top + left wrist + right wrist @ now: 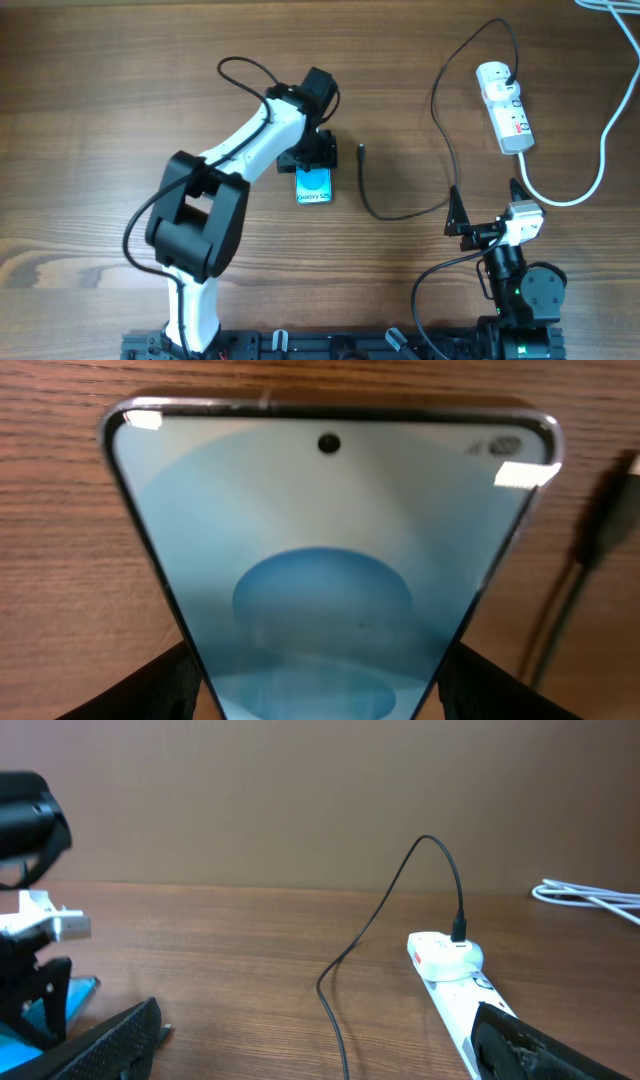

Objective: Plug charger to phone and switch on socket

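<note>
Left hand grips the phone on the table, likely bracing it for the charger lying just beside; right hand gapes wide, empty.

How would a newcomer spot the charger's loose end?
Find the white socket at the table's far right. The charger, a thin black cable, leaves it and curves toward the centre. Its plug tip lies just right of the cyan phone, touching nothing.

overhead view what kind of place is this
Probably a robot test bench: a left arm and right arm mounted at the edge of a wood-grain table, with a phone, charger and socket laid out.
</note>
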